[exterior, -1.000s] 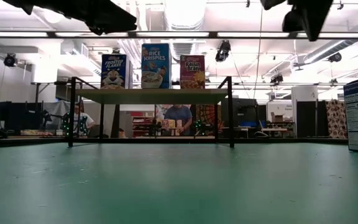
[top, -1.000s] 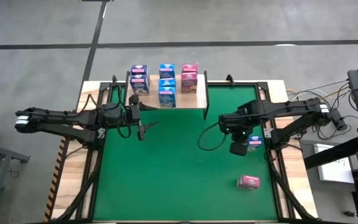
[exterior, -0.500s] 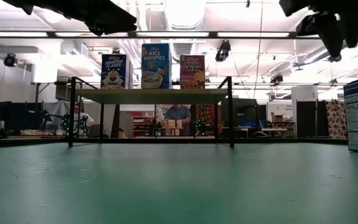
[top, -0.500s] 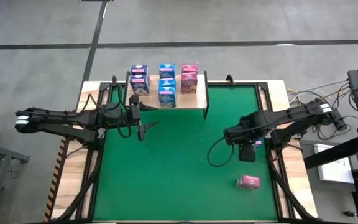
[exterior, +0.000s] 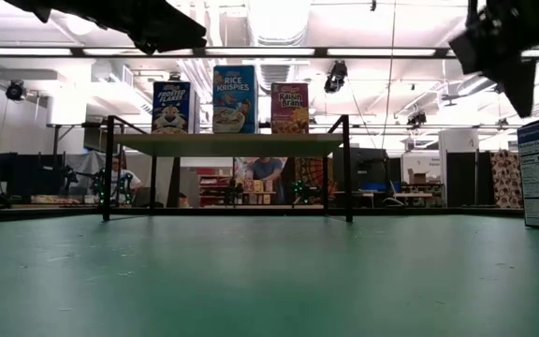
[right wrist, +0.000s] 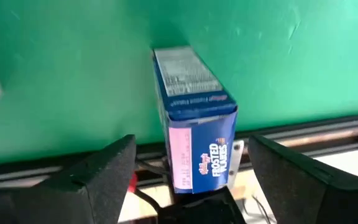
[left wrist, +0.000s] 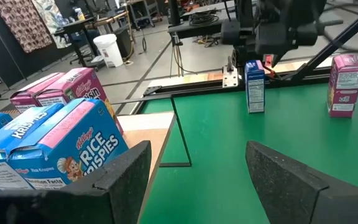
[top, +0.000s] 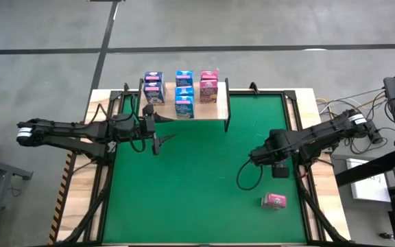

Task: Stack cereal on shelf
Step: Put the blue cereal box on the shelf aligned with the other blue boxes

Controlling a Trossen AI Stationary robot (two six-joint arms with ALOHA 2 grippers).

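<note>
My right gripper [right wrist: 191, 177] is spread wide directly above the upright blue Frosted Flakes box [right wrist: 191, 118], which stands at the green surface's [top: 197, 178] right edge, long axis vertical, between my fingers; my left arm waits near the shelf [top: 219, 108].

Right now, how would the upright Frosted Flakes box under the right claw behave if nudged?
The Frosted Flakes box stands tall and narrow, so it would probably tip. Being small cardboard, it is likely light and would slide on the green mat.

Green mat [top: 197, 178] – blue cereal box [right wrist: 194, 137], pink box [top: 274, 200].
</note>
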